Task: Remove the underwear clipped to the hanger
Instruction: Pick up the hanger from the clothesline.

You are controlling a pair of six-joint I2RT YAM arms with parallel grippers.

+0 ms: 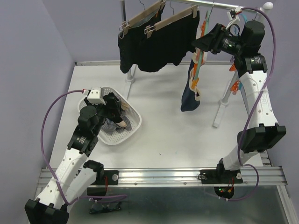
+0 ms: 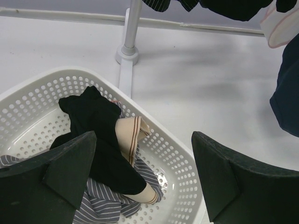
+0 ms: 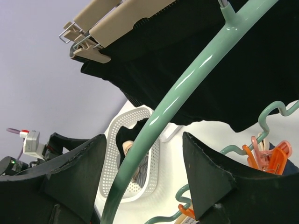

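Observation:
Two black boxer shorts (image 1: 154, 44) hang from wooden clip hangers (image 1: 140, 18) on the rack; they also show in the right wrist view (image 3: 224, 79). A navy piece (image 1: 189, 95) hangs from a green clip hanger (image 3: 187, 79) with orange clips (image 3: 273, 156). My right gripper (image 1: 200, 44) is open, and the green hanger's bar passes between its jaws (image 3: 145, 154). My left gripper (image 1: 113, 108) is open and empty over the white basket (image 2: 154, 122), which holds a black piece (image 2: 93, 121), a beige piece and a grey-striped piece (image 2: 107, 205).
The rack's white post and foot (image 2: 127, 53) stand just behind the basket; its other leg (image 1: 219, 116) stands by the right arm. The navy piece (image 2: 286, 88) and a white-pink piece (image 2: 280, 25) hang at the right edge of the left wrist view.

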